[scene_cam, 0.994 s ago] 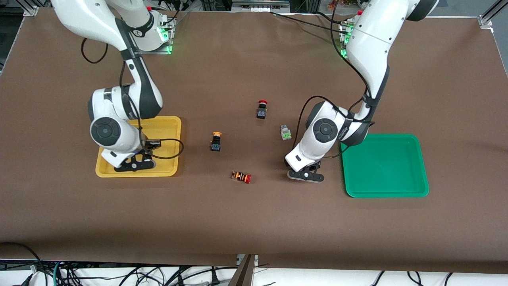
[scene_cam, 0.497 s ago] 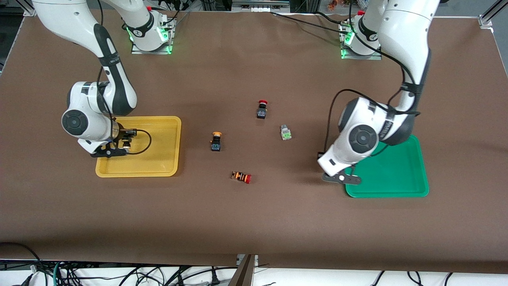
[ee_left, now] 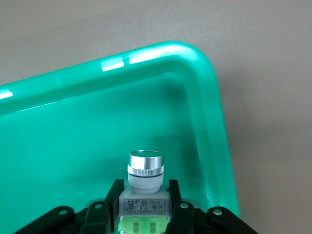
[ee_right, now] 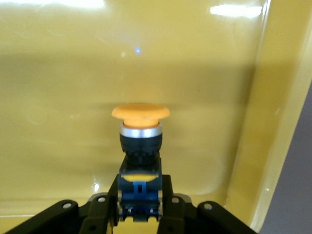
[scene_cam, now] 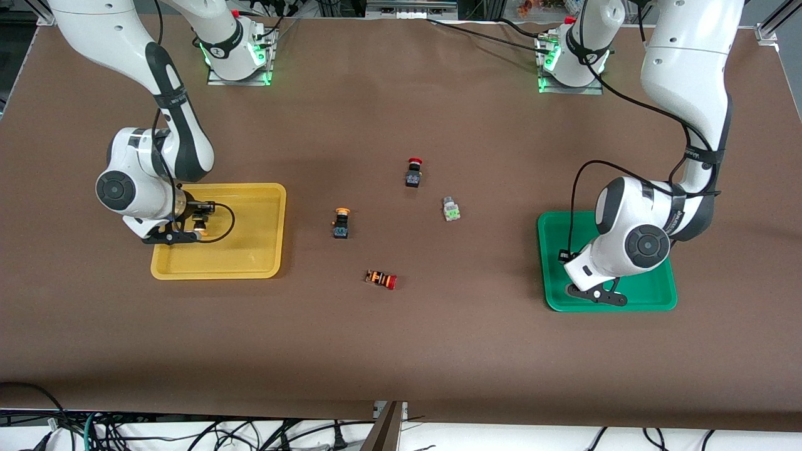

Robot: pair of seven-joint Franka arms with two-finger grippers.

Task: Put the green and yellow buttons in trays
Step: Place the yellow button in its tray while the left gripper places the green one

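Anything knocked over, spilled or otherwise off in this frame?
No: the orange-striped red-capped switch lies on its side like the other three on the table, nearest the front camera. All normal: the left gripper holds a green button over the green tray, and the right gripper holds a yellow button over the yellow tray.

Both arms reach down, left pincer (scene_cam: 595, 294) and right pincer (scene_cam: 170, 237) each clamped on a button.

Glossy white arm shells with dark grey joint bands, looping black cables, black tools, green-lit bases.
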